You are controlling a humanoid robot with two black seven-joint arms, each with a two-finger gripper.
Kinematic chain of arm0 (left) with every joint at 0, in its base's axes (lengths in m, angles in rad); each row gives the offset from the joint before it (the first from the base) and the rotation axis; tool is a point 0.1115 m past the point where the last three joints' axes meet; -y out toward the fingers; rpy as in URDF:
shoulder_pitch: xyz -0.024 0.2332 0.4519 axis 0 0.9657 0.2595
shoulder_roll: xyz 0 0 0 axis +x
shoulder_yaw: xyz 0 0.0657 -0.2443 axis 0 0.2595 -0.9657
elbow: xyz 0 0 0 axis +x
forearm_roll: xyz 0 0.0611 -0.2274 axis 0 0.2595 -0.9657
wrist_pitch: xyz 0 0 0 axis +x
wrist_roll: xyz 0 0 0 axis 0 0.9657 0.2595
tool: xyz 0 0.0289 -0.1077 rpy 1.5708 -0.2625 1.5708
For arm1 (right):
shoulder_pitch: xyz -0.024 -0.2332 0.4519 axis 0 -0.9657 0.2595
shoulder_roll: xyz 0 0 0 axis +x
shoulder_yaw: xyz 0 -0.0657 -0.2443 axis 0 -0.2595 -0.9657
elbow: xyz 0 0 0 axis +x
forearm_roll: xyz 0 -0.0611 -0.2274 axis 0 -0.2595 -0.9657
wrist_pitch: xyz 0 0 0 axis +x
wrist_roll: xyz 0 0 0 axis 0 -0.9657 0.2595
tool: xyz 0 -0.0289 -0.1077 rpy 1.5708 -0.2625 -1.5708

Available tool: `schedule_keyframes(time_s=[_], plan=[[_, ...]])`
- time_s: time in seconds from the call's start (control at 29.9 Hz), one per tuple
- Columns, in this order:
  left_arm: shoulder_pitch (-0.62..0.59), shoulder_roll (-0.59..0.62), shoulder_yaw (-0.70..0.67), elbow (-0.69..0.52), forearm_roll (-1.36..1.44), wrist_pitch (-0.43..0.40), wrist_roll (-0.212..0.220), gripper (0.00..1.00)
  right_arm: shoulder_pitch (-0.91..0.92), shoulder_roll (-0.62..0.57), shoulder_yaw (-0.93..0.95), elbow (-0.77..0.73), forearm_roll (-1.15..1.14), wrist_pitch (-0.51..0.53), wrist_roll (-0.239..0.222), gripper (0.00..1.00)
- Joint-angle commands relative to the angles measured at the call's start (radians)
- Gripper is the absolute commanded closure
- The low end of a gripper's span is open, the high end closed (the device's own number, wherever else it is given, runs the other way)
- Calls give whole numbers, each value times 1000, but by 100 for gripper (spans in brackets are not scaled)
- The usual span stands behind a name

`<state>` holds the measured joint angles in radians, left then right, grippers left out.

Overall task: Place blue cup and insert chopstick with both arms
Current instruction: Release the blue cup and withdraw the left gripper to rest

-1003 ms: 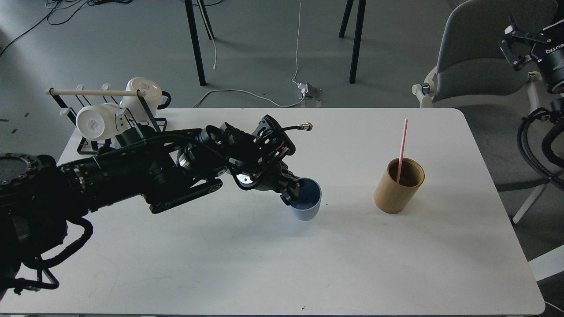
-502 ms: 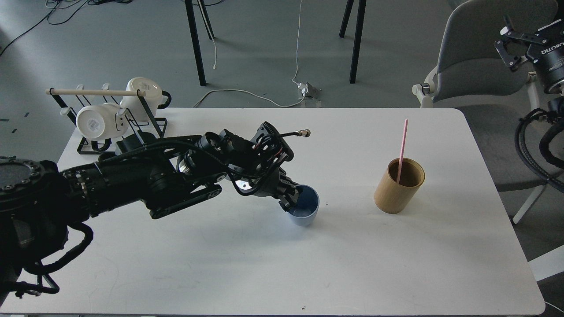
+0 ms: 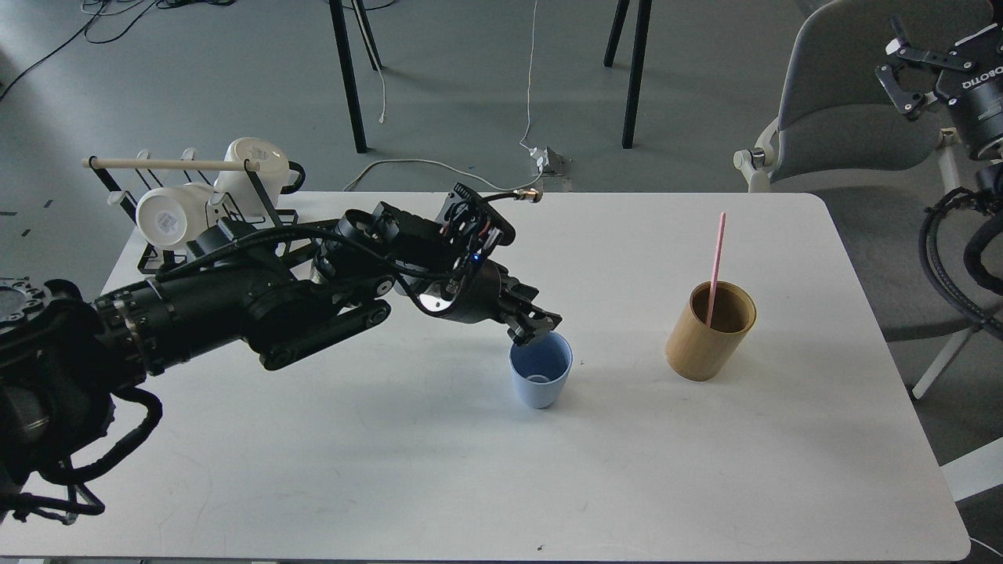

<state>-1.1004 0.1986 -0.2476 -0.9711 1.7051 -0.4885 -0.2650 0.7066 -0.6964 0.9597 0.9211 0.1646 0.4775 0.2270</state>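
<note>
The blue cup (image 3: 540, 381) stands upright on the white table (image 3: 470, 470), near its middle. My left gripper (image 3: 534, 329) hovers just above the cup's back-left rim, fingers a little apart and off the cup. The pink chopstick (image 3: 715, 258) stands leaning in a tan bamboo cylinder (image 3: 707, 337) to the right of the cup. My right gripper (image 3: 901, 66) is raised at the far right, off the table in front of a chair, open and empty.
A black wire rack (image 3: 200, 223) with a pale wooden rod and white mugs (image 3: 166, 221) stands at the table's back left corner. A grey chair (image 3: 846, 94) is behind the right edge. My left arm spans the left half of the table.
My left gripper has let go of the blue cup and risen up and back off its rim. The cup now stands free. The right gripper has shifted slightly.
</note>
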Motion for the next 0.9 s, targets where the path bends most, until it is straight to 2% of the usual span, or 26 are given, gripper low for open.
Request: schedule_keyframes(time_s=[0.0, 0.13, 0.23, 0.47, 0.67, 0.87], plan=[[1, 19, -165, 31, -255, 0, 3, 1, -2, -48, 1, 62, -152, -59, 0, 0], [-15, 41, -287, 132, -557, 0, 1, 1, -4, -83, 2, 133, -342, -111, 2, 0], [-21, 41, -366, 230, -795, 0, -3, 0, -22, -107, 1, 197, -483, -190, 2, 0], [-24, 44, -400, 432, -1328, 0, -20, 0, -107, -201, -30, 412, -810, -358, -17, 0], [8, 54, -400, 492, -1660, 0, -22, 0, -111, -316, -191, 539, -1069, -451, -20, 0], [46, 90, -409, 548, -1890, 0, -11, 0, -113, -322, -421, 556, -1431, -562, -20, 1]])
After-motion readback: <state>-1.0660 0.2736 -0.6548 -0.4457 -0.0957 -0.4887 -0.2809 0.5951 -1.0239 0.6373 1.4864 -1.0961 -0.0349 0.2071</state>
